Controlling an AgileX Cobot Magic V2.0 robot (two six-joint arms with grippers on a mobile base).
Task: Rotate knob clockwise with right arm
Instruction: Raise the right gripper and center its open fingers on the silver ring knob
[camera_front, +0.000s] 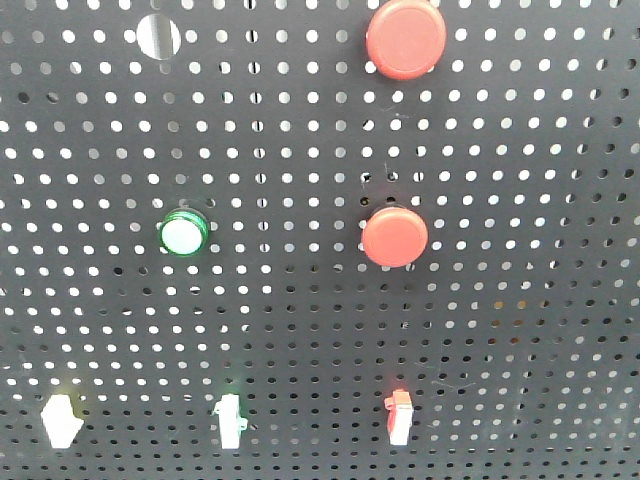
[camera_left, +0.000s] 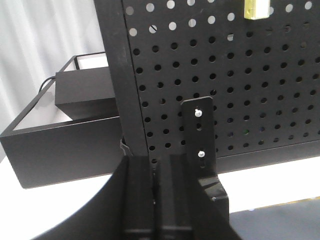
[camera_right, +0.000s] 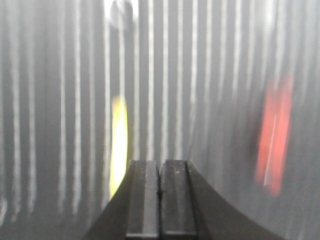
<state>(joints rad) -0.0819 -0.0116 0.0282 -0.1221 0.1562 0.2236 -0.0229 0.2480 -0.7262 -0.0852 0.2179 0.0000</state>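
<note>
The front view shows a black pegboard (camera_front: 300, 330) with three small switch knobs along its bottom: a white one (camera_front: 62, 418), a white one with a green glow (camera_front: 229, 420) and a red-and-white one (camera_front: 398, 415). I cannot tell which is the task's knob. Neither gripper shows in this view. The right wrist view is smeared by vertical motion blur; my right gripper (camera_right: 160, 167) is shut and empty in front of the pegboard, between a yellow streak (camera_right: 119, 145) and a red streak (camera_right: 272, 135). My left gripper (camera_left: 159, 165) is shut and empty.
Two large red push buttons (camera_front: 405, 38) (camera_front: 394, 236) and a green lamp (camera_front: 183, 233) sit on the board, with an open round hole (camera_front: 158, 36) at the top left. In the left wrist view, a metal bracket (camera_left: 199, 135) holds the board; a black open box (camera_left: 60, 130) stands on the white table.
</note>
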